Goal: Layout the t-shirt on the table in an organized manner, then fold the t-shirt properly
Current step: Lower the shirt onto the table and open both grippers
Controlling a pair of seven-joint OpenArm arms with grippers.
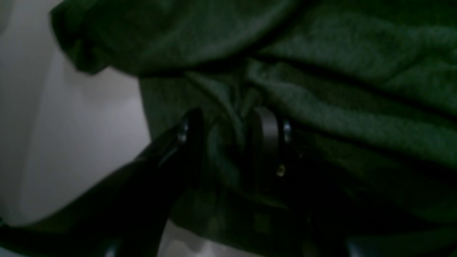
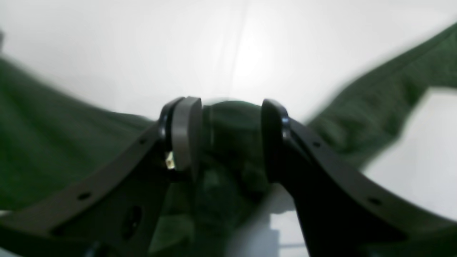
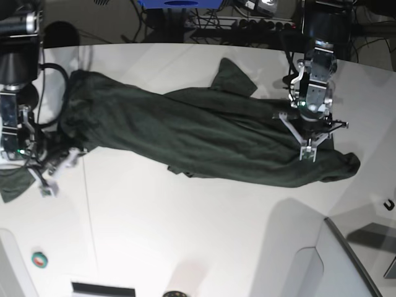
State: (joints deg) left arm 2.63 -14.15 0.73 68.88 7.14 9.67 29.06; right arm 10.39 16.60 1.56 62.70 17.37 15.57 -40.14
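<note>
The dark green t-shirt (image 3: 198,136) lies stretched and rumpled in a long band across the white table (image 3: 185,235), one sleeve poking up at the back. My left gripper (image 3: 307,151) stands over its right end. In the left wrist view this gripper (image 1: 230,130) is part open over a bunched fold of the t-shirt (image 1: 357,53). My right gripper (image 3: 57,172) is at the shirt's left end, near the table's left edge. In the right wrist view its fingers (image 2: 185,132) stand wide apart, the gripper (image 2: 230,135) open, with a hump of t-shirt (image 2: 53,142) lying in the gap.
A grey angled panel (image 3: 352,260) cuts the table's front right corner. A small round teal and red object (image 3: 40,260) sits at the front left. Cables and equipment (image 3: 247,25) run along the back edge. A thin seam line (image 3: 93,235) crosses the tabletop.
</note>
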